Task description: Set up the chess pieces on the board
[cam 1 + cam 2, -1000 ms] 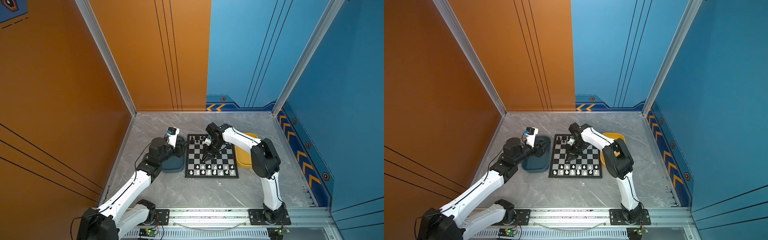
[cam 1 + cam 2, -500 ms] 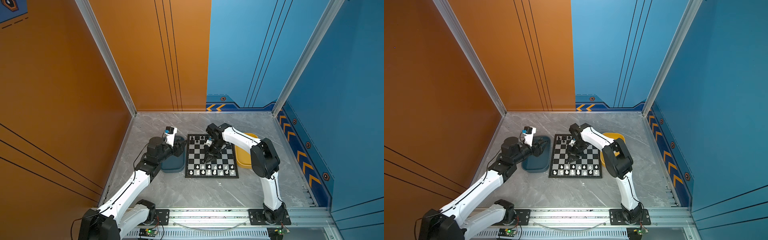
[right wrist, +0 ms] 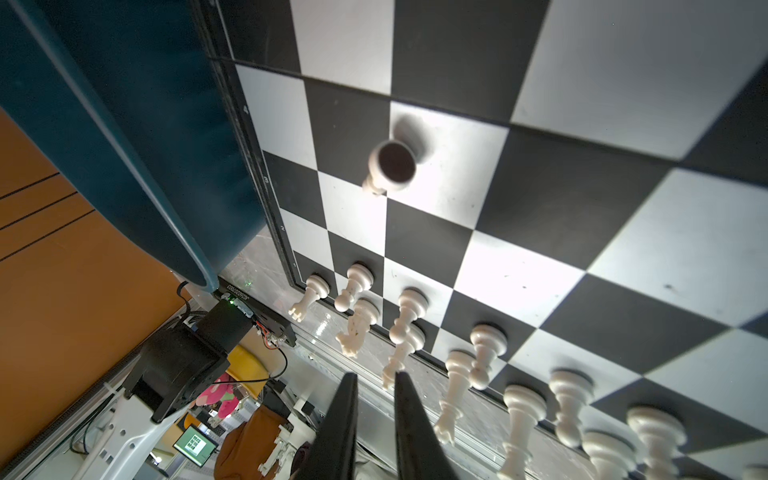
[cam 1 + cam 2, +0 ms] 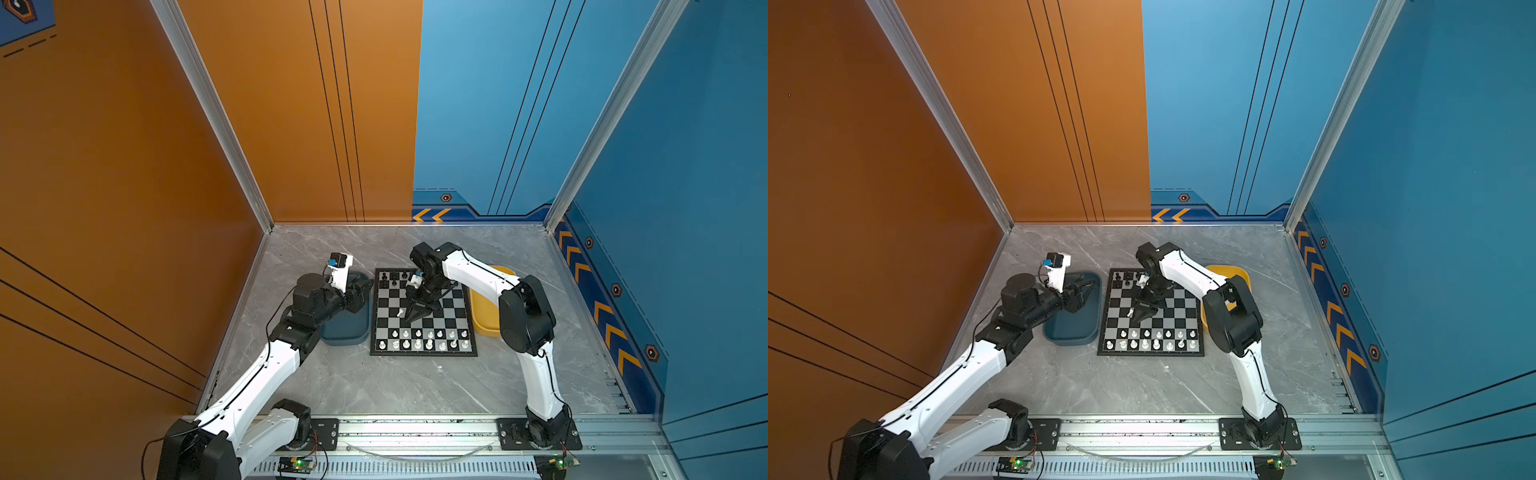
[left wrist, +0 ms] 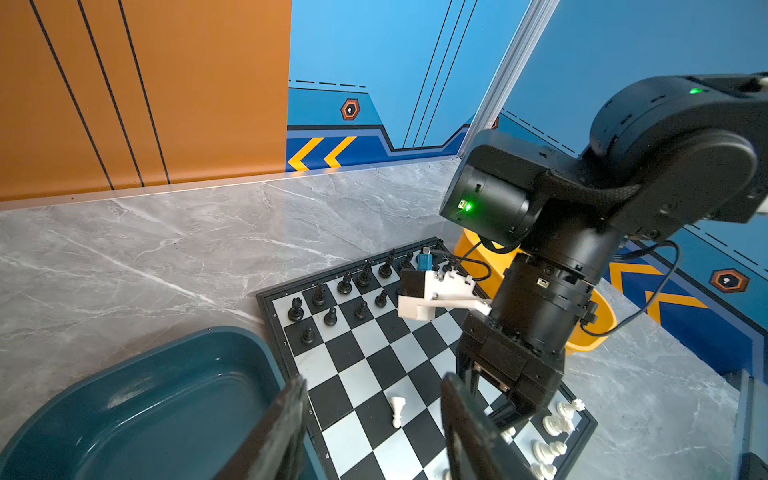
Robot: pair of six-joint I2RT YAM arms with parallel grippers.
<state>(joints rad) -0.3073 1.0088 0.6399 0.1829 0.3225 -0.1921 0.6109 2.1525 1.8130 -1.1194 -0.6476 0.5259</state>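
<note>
Over the board, hovering with right tool barely parted, empty, likely needing to grasp and upright toppled white piece.

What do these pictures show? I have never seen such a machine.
A robot's left arm and right arm stand at a grey table, each ending in a two-fingered hand. Two pictures look down from above; two come from cameras on the wrists. On the table lie a board, a teal tray left and a yellow tray right. White pieces stand in two near rows; some black pieces stand at the far side. One white piece lies fallen mid-board, near the right hand. That hand and the left hand are open and hold nothing.
</note>
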